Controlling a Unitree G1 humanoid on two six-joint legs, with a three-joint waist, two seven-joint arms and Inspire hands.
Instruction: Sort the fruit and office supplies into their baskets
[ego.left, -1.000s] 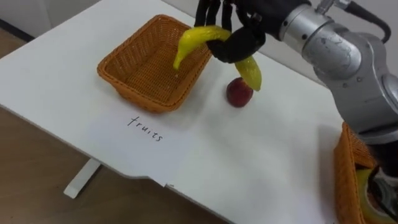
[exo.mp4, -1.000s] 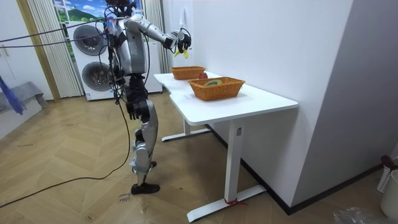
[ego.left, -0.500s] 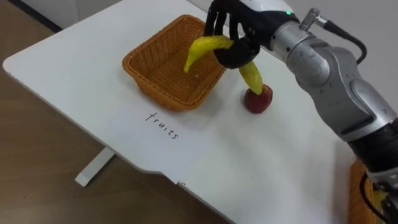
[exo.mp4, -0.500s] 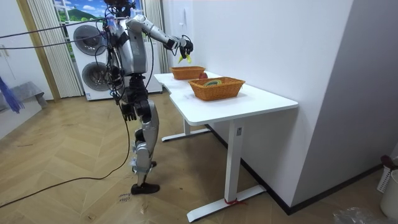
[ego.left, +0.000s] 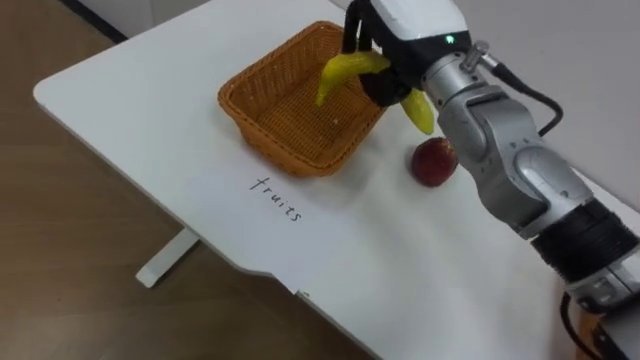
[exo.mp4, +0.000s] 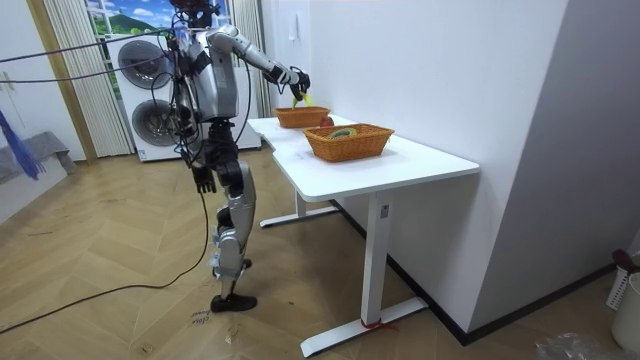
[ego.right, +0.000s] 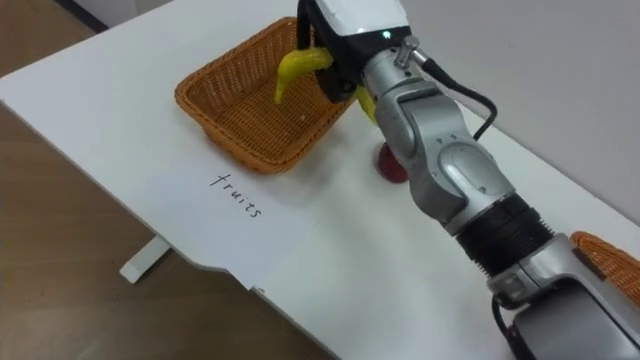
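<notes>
One banana is gripped in the right hand, whose fingers curl round the fruit's middle, above the far right corner of the wicker basket at the left end of the table. In my judgement, if it were let go here the banana could catch the rim and tip outward. One end hangs over the weave inside, while the other juts past the rim toward the apple, which lies on the table just beside the basket. A low sweep of the forearm might also set that apple rolling or nudge the light basket. The left hand hangs at the robot's side. A handwritten label between the basket and the table's near edge reads "fruits"; no brand can be made out.
</notes>
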